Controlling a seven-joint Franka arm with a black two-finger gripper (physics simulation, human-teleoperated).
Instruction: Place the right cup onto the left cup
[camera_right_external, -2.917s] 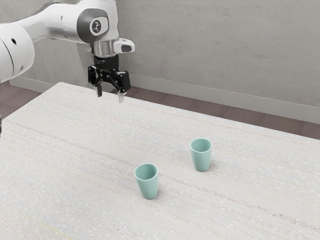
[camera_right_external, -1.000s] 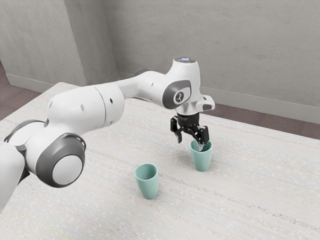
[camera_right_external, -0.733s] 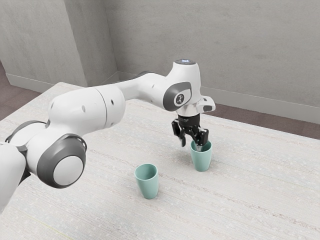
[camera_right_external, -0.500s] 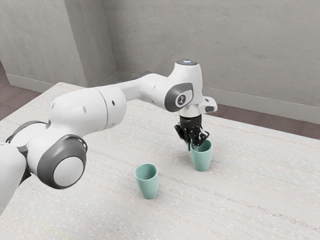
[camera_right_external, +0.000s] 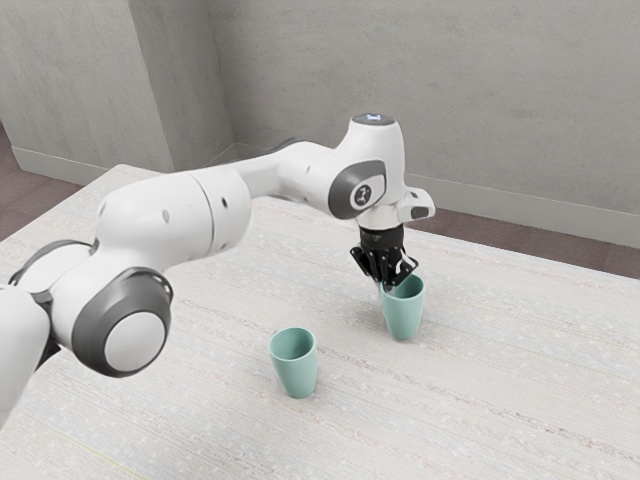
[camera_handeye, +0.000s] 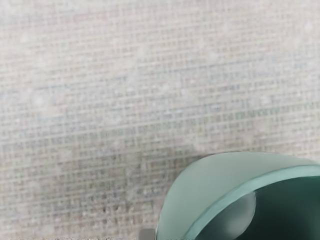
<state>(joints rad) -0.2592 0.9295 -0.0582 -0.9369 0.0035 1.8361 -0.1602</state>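
With our black metal two-finger gripper (camera_right_external: 389, 288), we pinch the wall of the smooth, tapered green cup (camera_right_external: 405, 319) toward the exterior view's right, its jaws closed on it. The matching tapered green cup (camera_right_external: 298, 373) stands upright, apart, on the whitish streaked table (camera_right_external: 190, 400).

Grey walls (camera_right_external: 480, 110) rise behind a pale table (camera_right_external: 190, 420).
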